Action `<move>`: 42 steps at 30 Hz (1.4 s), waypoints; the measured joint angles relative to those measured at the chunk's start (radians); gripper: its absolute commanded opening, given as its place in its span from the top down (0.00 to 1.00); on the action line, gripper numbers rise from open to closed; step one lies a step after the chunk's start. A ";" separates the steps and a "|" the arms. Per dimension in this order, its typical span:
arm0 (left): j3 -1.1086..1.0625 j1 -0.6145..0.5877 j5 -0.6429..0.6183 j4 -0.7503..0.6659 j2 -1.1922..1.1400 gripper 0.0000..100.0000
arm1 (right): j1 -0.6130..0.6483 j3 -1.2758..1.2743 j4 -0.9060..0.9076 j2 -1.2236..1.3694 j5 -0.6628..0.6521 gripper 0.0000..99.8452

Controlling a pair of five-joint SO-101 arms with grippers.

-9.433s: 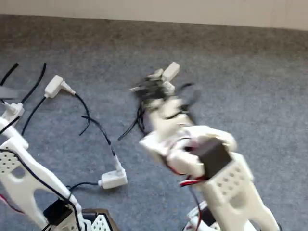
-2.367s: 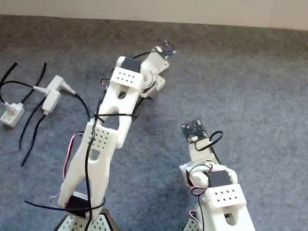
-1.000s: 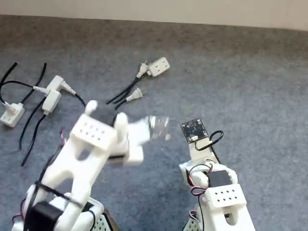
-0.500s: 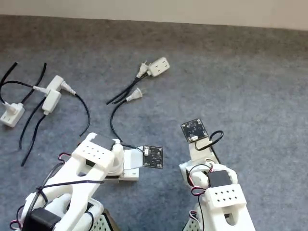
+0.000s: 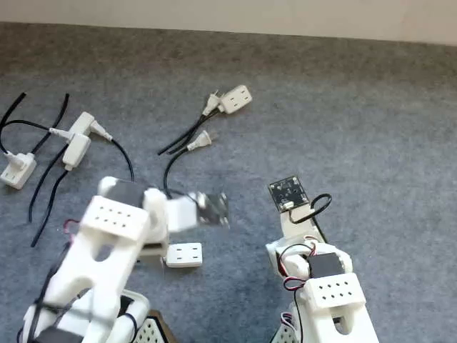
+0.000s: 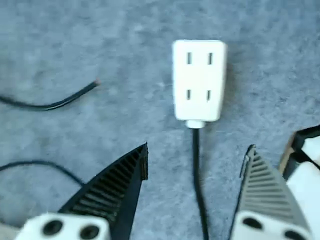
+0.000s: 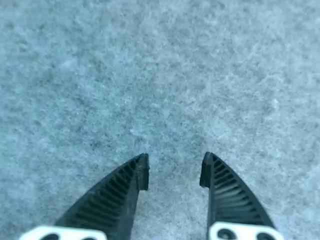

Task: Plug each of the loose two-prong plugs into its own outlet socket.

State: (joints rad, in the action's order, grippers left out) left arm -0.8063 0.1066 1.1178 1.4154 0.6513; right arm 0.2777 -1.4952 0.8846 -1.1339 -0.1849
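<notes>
Hanging in the high view over the outlet socket [image 5: 184, 254], left arm [image 5: 107, 236]; loose plug [image 5: 201, 141] well beyond it | left wrist: left gripper [image 6: 195, 161] wide, empty, cord [image 6: 196, 170] of the outlet socket between its jaws | right wrist: right gripper [image 7: 173, 171] parted, empty, above carpet [image 7: 150, 75]

The floor [image 7: 150, 75] wears a grey, matt, short-pile cloth, rough and fuzzy. Just ahead of the left claw [image 6: 196, 150] lies an outlet socket [image 6: 199, 80] of smooth white plastic with a faint sheen. Its cord [image 6: 198, 190], sheathed in smooth black plastic, runs between the fingers [image 6: 120, 185]. These are matt black plastic, ribbed on the inner faces. The right claw [image 7: 175, 160] is made alike.
</notes>
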 measured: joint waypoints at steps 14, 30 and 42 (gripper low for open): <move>0.345 -0.126 -0.448 -0.594 -0.528 0.70 | 0.000 0.000 0.000 0.000 0.000 0.83; 1.637 0.032 -0.474 -0.091 -1.557 0.73 | 0.000 0.000 0.000 0.000 0.000 0.83; 2.344 0.035 -0.462 0.322 -1.981 0.97 | 0.034 -0.002 0.000 0.000 0.000 0.83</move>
State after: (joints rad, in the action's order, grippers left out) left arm 1.5382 0.1419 0.6559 1.7377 -1.3295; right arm 0.3115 -1.4968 0.8846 -1.1339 -0.1849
